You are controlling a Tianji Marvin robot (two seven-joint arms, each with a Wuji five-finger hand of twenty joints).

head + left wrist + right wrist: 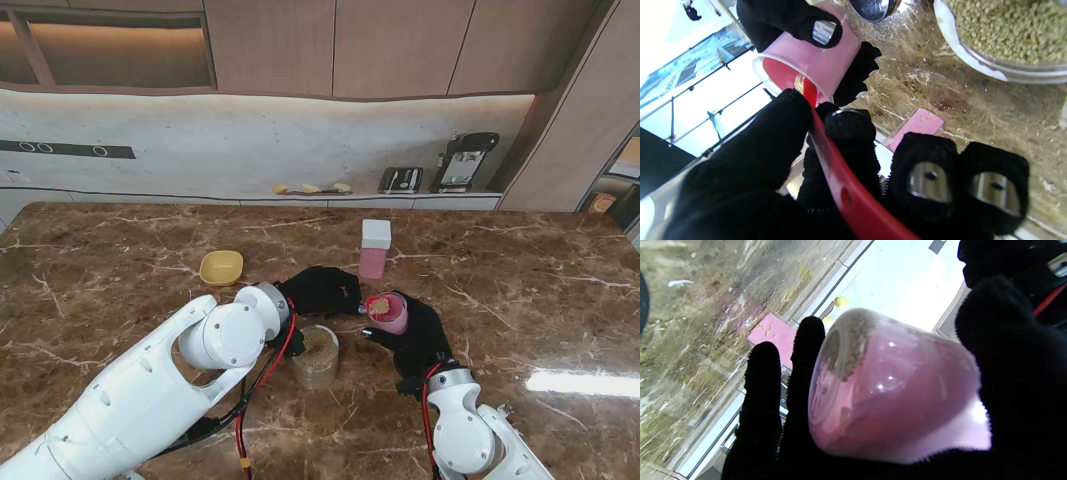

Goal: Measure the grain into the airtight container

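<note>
- Above the desk, the right robot hand grips a tilted pink container.
- Left robot hand holds a red scoop, tip inside the container's mouth.
- Grain jar stands just nearer to me.

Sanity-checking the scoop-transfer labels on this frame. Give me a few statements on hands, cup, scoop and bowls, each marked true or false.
1. The right hand holds the pink cup off the table. True.
2. The left hand is open and holds nothing. False: it is shut on the red scoop, whose tip is at the cup's mouth.
3. Grain is already in the pink cup. True: grain shows at its mouth in the stand view and through its wall in the right wrist view.
4. The clear grain bowl is empty. False: it holds grain.
5. The yellow bowl sits right of the cup. False: it is on the left, beyond the left arm.
6. A pink box with a white lid stands farther from me than the cup. True.
</note>
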